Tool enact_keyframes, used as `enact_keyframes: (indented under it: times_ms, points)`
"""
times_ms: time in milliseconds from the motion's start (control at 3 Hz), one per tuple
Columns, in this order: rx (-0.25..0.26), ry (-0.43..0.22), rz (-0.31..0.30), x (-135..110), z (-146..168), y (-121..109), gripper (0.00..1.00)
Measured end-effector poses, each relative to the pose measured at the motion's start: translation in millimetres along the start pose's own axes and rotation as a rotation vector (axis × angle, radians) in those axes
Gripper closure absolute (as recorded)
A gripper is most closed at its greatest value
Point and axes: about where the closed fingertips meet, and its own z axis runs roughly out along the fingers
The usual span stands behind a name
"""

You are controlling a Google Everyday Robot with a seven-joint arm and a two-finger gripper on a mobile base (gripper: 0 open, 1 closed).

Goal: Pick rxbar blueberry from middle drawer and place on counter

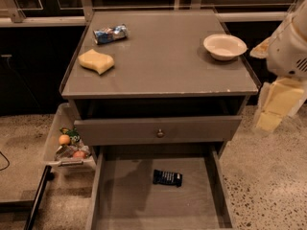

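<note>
So the whole thing hinges on this: the bar (167,178) is lying flat on the floor of the open drawer (129,200), roughly mid-width and toward the back, and the gripper (274,107) is hanging off to the right of the cabinet, outside it and well apart from the bar. From the gripper the bar sits down and to the left, past the drawer's right wall, so I'd guess the arm has to come in over that wall and drop. The bar's long axis runs left-right, nearly parallel to the drawer front, with a slight tilt. There's only one arm, so no choice there. The gripper is open. The bar is a thin dark navy rectangle in a wrapper with pale lettering, probably slick and low-profile, so tricky to get under. The drawer floor is bare, matte grey-brown wood with low walls. Above it is a closed drawer front (201,128) with a small round knob (159,133). The counter (163,66) is flat, grey and smooth with chipped paint on its front edge, and it holds a white bowl (224,46), a wavy yellow sponge (96,61) and a crinkly foil packet (110,33), with bare space in the middle.
</note>
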Motion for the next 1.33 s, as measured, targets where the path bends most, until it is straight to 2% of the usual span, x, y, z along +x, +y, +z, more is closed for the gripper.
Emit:
enact_keyframes:
  times_ms: [333,667,1000,1333]
  points:
    - [-0.032,-0.009,-0.017,4,46,16,0.00]
    - [-0.050,-0.046,-0.040,13,97,30,0.00]
    - [-0.065,-0.100,-0.055,21,152,37,0.00]
    - [-0.093,-0.118,-0.061,27,192,41,0.00]
